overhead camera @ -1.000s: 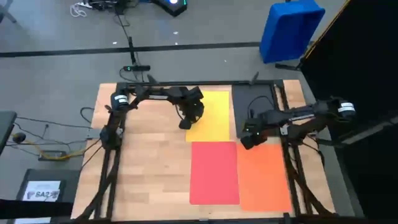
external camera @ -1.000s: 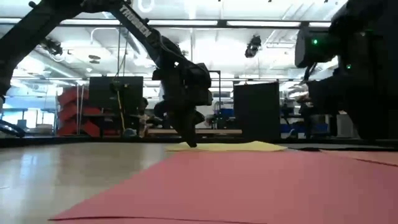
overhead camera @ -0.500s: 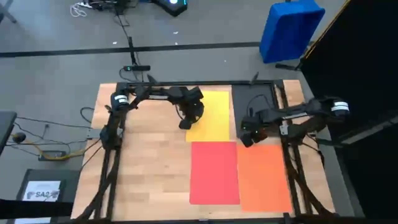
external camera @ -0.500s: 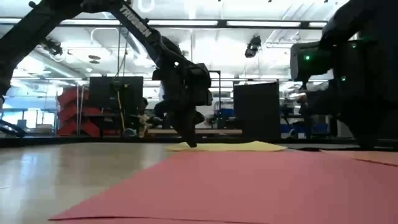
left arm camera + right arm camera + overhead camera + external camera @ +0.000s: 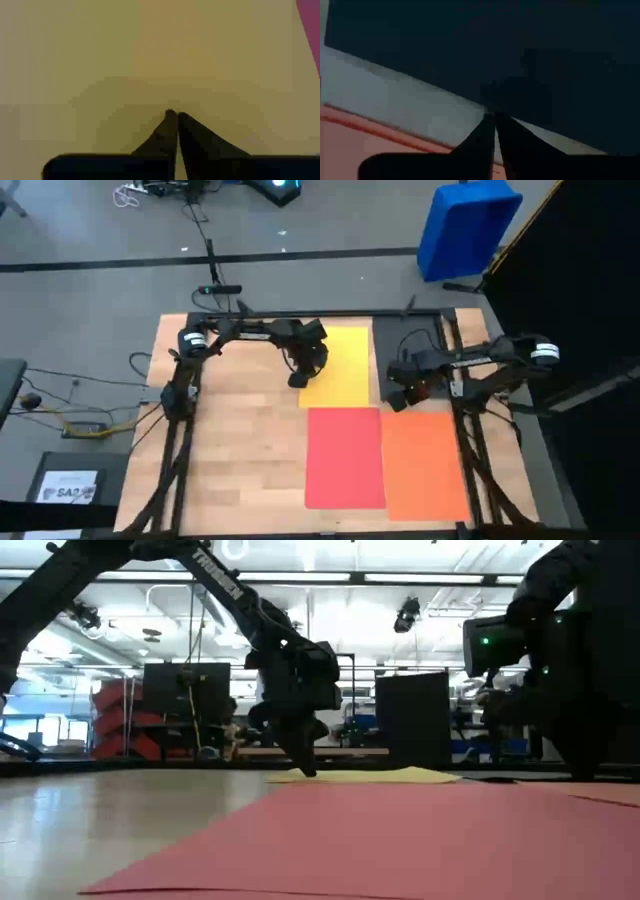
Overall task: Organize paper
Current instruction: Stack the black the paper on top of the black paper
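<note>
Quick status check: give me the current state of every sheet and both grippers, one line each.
yellow sheet: flat on table, left gripper tip on its edge.
dark sheet: flat, beside the yellow one.
red sheet: flat, touching the orange sheet.
orange sheet: flat, by the red one.
left gripper: shut, pressing down on the yellow sheet.
right gripper: shut, over the dark sheet's edge, holding nothing.

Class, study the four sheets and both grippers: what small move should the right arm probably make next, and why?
Probably press its shut right gripper down onto the black sheet and slide it. Its tip sits at that sheet's edge beside the orange sheet, while the left gripper, also shut, rests on the yellow sheet beside the red sheet.
</note>
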